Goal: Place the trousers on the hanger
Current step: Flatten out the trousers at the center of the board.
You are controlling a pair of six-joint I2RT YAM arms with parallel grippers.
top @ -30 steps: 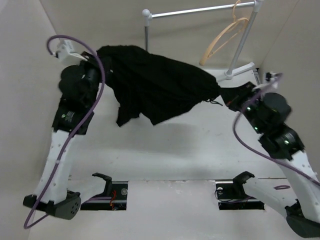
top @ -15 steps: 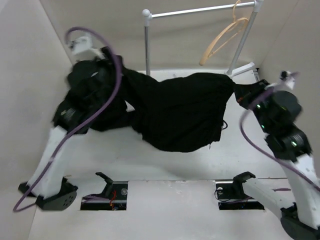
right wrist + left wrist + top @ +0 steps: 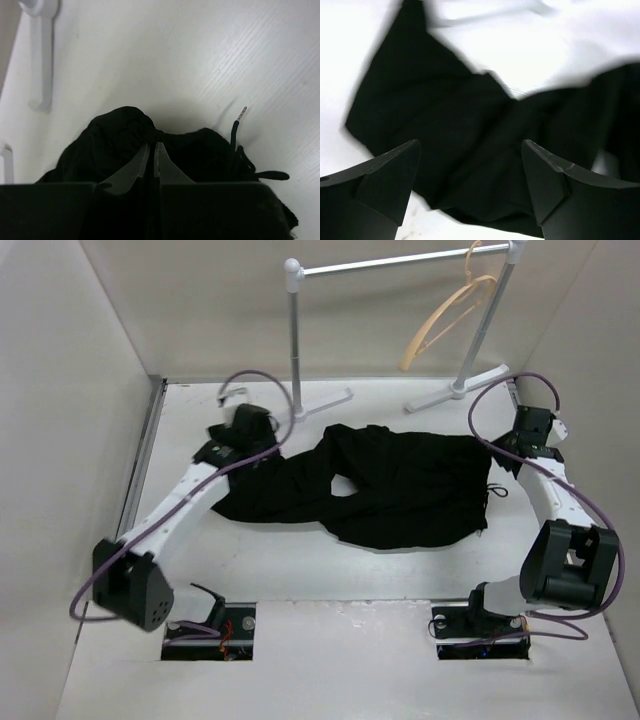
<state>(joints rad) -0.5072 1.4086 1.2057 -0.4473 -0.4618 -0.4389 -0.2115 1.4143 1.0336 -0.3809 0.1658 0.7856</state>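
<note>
The black trousers (image 3: 400, 490) lie spread on the white table (image 3: 300, 570), crumpled toward the left. My left gripper (image 3: 262, 447) hovers over their left end with its jaws wide apart and nothing between them; in the left wrist view the trousers (image 3: 470, 125) fill the space below the left gripper (image 3: 470, 150). My right gripper (image 3: 500, 447) is at the right end, above the table, shut on a bunched fold of the trousers (image 3: 120, 130) at the right gripper (image 3: 152, 146) tips. The drawstring (image 3: 235, 131) trails beside it. The tan wooden hanger (image 3: 448, 322) hangs from the rail at the back right.
The white rail stand (image 3: 294, 330) stands behind the trousers, its feet (image 3: 322, 403) resting on the table close to the cloth. One foot (image 3: 42, 55) shows in the right wrist view. Walls enclose the left, back and right sides.
Both arms dropped from holding the trousers stretched in the air down toward the table. The trousers now lie flat. The left gripper opened and let go; the right stayed shut.
</note>
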